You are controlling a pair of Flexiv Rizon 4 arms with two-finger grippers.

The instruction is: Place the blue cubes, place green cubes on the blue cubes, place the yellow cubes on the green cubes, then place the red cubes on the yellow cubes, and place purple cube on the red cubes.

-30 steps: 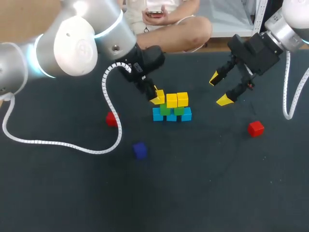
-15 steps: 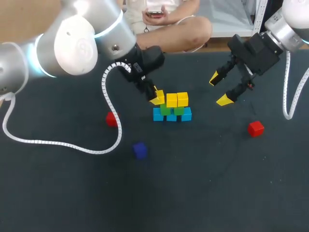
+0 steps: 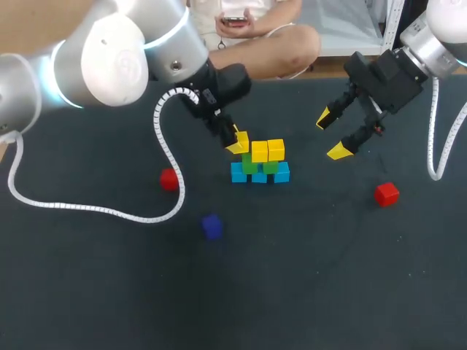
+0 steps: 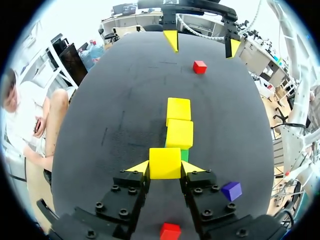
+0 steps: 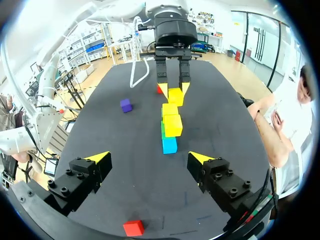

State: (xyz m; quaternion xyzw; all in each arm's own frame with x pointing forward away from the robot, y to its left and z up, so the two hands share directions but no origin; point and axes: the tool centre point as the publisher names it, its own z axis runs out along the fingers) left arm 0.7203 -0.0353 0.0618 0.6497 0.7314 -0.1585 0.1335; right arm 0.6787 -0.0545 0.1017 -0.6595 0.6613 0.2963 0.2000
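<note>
The stack stands mid-table: blue cubes (image 3: pixel 282 173) at the bottom, green cubes (image 3: pixel 249 165) on them, two yellow cubes (image 3: pixel 268 150) on top. My left gripper (image 3: pixel 238 144) is shut on a third yellow cube (image 4: pixel 165 162), held just above the stack's left end, over a green cube (image 4: pixel 185 155). My right gripper (image 3: pixel 334 135) hangs open and empty to the right of the stack, its yellow fingertips (image 5: pixel 100 156) wide apart. One red cube (image 3: pixel 169 179) lies left of the stack, another red cube (image 3: pixel 387 193) to the right. The purple cube (image 3: pixel 212 226) lies nearer the front.
The dark table (image 3: pixel 328 292) is bare across the front. My left arm's white cable (image 3: pixel 87 208) loops over the table's left part.
My left gripper has risen slightly with the yellow cube, away from the stack's left end. The right arm has not moved.
</note>
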